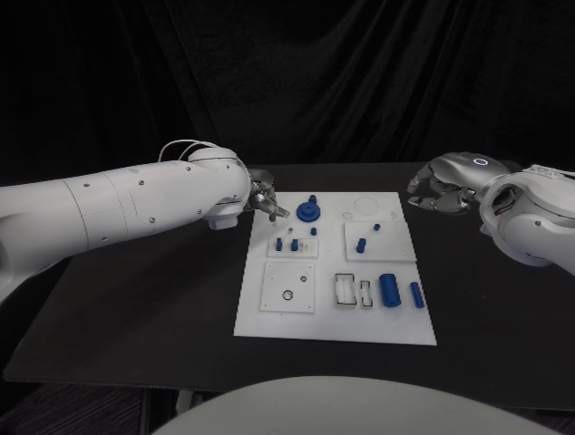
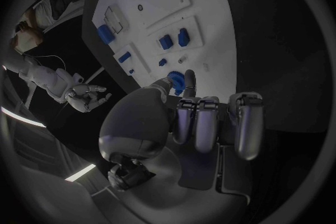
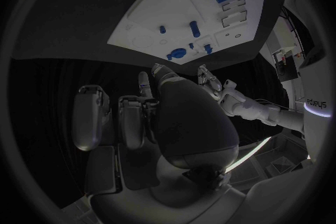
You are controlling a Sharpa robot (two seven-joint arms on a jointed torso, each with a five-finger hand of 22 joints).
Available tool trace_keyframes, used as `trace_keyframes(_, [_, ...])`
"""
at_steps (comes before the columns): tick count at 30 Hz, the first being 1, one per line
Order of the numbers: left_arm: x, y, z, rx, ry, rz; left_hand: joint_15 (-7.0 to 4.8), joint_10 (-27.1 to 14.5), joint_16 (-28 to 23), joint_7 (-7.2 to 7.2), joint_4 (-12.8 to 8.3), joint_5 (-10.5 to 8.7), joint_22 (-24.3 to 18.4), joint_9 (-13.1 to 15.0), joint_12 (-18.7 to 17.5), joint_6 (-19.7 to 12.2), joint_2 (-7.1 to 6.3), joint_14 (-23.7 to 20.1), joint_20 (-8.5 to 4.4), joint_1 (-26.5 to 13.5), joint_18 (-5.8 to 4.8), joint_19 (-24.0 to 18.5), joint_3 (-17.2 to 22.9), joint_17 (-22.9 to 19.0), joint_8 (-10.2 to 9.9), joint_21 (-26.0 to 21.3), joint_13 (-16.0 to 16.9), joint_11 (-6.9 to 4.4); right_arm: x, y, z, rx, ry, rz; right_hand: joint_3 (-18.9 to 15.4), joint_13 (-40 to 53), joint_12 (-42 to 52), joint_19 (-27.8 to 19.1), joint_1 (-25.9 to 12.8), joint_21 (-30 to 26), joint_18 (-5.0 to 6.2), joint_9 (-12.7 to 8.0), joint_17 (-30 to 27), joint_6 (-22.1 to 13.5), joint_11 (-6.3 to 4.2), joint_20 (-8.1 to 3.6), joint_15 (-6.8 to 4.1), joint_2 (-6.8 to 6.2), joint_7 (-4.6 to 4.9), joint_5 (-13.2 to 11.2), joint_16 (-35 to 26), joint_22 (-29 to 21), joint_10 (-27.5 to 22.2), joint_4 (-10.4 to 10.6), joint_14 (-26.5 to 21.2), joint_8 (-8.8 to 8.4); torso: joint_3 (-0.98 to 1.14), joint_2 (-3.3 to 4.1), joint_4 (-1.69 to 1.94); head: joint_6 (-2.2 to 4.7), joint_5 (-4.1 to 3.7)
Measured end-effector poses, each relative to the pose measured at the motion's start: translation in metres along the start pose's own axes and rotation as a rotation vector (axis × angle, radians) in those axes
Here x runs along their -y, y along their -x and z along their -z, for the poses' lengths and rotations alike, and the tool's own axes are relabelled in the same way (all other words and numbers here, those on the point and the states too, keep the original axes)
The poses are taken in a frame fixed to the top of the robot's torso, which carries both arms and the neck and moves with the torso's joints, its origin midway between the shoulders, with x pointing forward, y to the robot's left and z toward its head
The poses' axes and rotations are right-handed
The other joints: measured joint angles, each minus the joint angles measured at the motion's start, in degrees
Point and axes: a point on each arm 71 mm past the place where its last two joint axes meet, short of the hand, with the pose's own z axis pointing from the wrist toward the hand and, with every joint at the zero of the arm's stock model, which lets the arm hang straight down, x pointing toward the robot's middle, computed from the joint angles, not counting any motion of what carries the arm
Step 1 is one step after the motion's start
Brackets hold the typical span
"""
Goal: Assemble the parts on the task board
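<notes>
black table – white board holds blue parts; a disc part just beside the empty, spread left hand. right hand – off the board, fingers curled, empty.

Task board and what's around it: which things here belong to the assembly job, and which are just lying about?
Belongs to the job:
- task board
- round blue part with a stem
- small blue pegs
- blue cylinder
- slim blue piece
- left hand, beside the round part
- right hand, off the board

Just lying about:
- black table, nothing loose seen on it
</notes>
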Motion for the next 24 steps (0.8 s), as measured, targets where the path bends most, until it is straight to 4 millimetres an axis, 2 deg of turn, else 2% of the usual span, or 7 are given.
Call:
trace_keyframes(5, [0.007, -0.003, -0.008, -0.103, 0.029, -0.02, 0.0, 0.0, 0.0, 0.0, 0.0, 0.0, 0.0, -0.49, 0.0, 0.0, 0.0, 0.0, 0.0, 0.0, 0.0, 0.0, 0.0, 0.0, -0.1, 0.0, 0.0, 0.0, -0.002, 0.0, -0.001, 0.0, 0.003, 0.0, 0.0, 0.0, 0.0, 0.0, 0.0, 0.0, 0.0, 0.0, 0.0, 0.0, 0.0, 0.0, 0.0, 0.0, 0.0, 0.0, 0.0, 0.0, 0.0, 0.0, 0.0, 0.0, -0.01, 0.07, -0.07, 0.0, -0.04])
trace_keyframes(11, [0.011, -0.005, -0.013, -0.18, 0.065, -0.039, 0.0, 0.0, 0.0, 0.21, 0.25, 0.0, 0.0, -1.98, 0.0, 0.21, -0.16, 0.0, 0.0, -0.16, -0.01, 0.0, 0.25, -0.01, -0.68, 0.0, 0.0, 0.0, -0.003, 0.0, -0.001, -0.001, 0.006, 0.0, 0.0, 0.0, 0.0, 0.0, 0.0, 0.0, 0.0, 0.0, 0.0, 0.0, 0.0, 0.0, 0.0, 0.0, 0.0, 0.0, 0.0, 0.0, 0.0, 0.0, 0.0, 0.0, -0.2, 0.1, -0.1, 0.0, 0.09])
trace_keyframes(17, [0.012, -0.007, -0.016, -0.217, 0.085, -0.046, 0.0, 0.0, 0.0, 0.19, 1.05, -2.69, -0.01, -3.19, 0.0, 1.05, -0.54, 0.0, 0.0, -0.54, 0.0, 0.0, 0.08, -0.01, -0.97, 0.0, 0.0, 0.0, -0.003, 0.0, -0.002, -0.002, 0.006, 0.0, 0.0, 0.0, 0.0, 0.0, 0.0, 0.0, 0.0, 0.01, 0.0, 0.0, 0.0, 0.0, 0.0, 0.0, 0.0, 0.0, 0.0, 0.0, 0.0, 0.0, 0.0, 0.0, -0.29, 0.1, -0.1, 0.0, -0.06])
trace_keyframes(19, [0.011, -0.008, -0.016, -0.226, 0.092, -0.046, 0.0, 0.0, 0.0, 0.39, 1.35, -3.15, 0.0, -3.27, 0.0, 1.25, -0.54, 0.0, 0.0, -0.54, 0.0, 0.0, 0.06, -0.01, -0.97, 0.0, 0.0, 0.0, -0.003, 0.0, -0.002, -0.002, 0.006, 0.0, 0.0, 0.0, 0.0, 0.0, 0.0, 0.0, 0.0, 0.01, 0.0, 0.0, 0.0, 0.0, 0.0, 0.0, 0.0, 0.0, 0.0, -0.01, 0.0, 0.0, 0.0, 0.0, -0.34, 0.14, -0.18, 0.0, -0.02])
trace_keyframes(24, [0.009, -0.01, -0.017, -0.237, 0.109, -0.044, 0.0, 0.0, 0.0, -0.14, 1.37, -3.28, -0.01, -3.11, 0.0, 2.19, -0.54, 0.0, 0.0, -0.54, 0.0, 0.0, 0.08, -0.01, -0.53, 0.0, 0.0, 0.0, -0.003, 0.0, -0.001, -0.004, 0.006, 0.001, 0.0, 0.0, 0.0, 0.0, 0.0, 0.0, 0.0, 0.01, 0.0, 0.0, 0.0, 0.0, 0.0, 0.0, 0.0, 0.0, 0.0, -0.01, 0.0, 0.0, 0.0, 0.0, -0.4, 0.2, -0.43, 0.0, 0.35])
